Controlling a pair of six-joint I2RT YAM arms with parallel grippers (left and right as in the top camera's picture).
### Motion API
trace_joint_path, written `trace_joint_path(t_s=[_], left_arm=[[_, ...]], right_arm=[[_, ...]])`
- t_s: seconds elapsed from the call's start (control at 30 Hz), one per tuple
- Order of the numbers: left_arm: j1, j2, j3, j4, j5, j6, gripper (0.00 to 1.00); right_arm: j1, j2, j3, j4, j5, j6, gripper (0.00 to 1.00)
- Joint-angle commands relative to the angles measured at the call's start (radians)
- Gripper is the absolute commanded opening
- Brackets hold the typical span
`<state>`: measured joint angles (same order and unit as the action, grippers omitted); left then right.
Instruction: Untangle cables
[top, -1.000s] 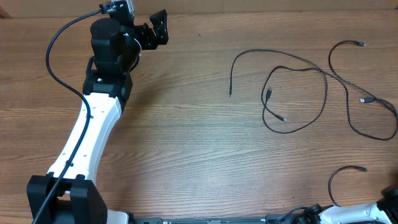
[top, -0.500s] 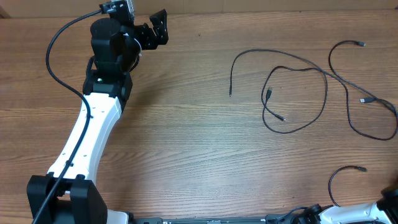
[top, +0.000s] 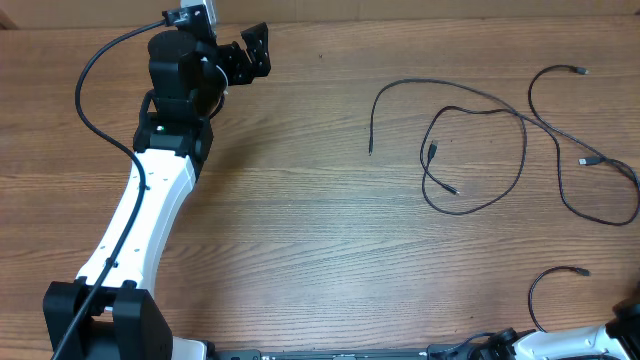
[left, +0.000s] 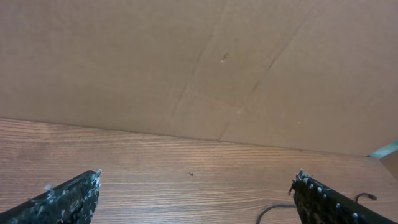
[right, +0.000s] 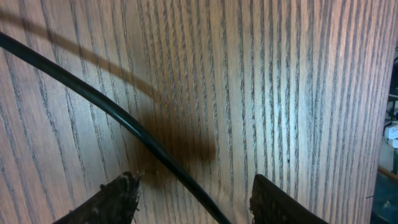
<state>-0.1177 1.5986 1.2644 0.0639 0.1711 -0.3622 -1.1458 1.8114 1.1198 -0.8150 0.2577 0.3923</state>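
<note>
A thin black cord (right: 124, 121) was raised off the wood-grain table (right: 298, 74). It ran on a slant from far ahead and to one side of the right pincer (right: 194, 186), back into the gap between its two fingertips. There it passed much nearer one fingertip (right: 121, 196) than the other. The jaws stood apart, straddling the cord without clamping it; whether the nearer fingertip touched it could not be told.

The tangled cables (top: 523, 120), loops crossing one another, lay well beyond that pincer, farther out over the table. The left pincer (top: 262, 47) was spread wide and empty, well apart from every cable, so the right arm was clearly the nearer. A clean pinch would probably be made harder by the cord crossing the gap at a slant, off-centre.
</note>
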Motion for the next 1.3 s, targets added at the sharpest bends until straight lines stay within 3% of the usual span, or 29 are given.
trace_joint_path(t_s=[0.0,0.7,0.93,1.27], left_arm=[[0.002,-0.002,0.008,-0.003,-0.025,0.026,1.00],[0.002,-0.002,0.008,0.000,-0.025,0.026,1.00],[0.002,-0.002,0.008,0.000,-0.024,0.026,1.00],[0.002,-0.002,0.008,0.000,-0.025,0.026,1.00]], right_arm=[[-0.005,-0.001,-0.008,0.005,-0.013,-0.001,0.58],[0.014,-0.004,-0.001,0.024,-0.262,-0.098,0.69],[0.014,-0.003,-0.002,0.014,-0.260,-0.098,0.61],[0.014,-0.003,-0.002,0.011,-0.395,-0.117,0.64]])
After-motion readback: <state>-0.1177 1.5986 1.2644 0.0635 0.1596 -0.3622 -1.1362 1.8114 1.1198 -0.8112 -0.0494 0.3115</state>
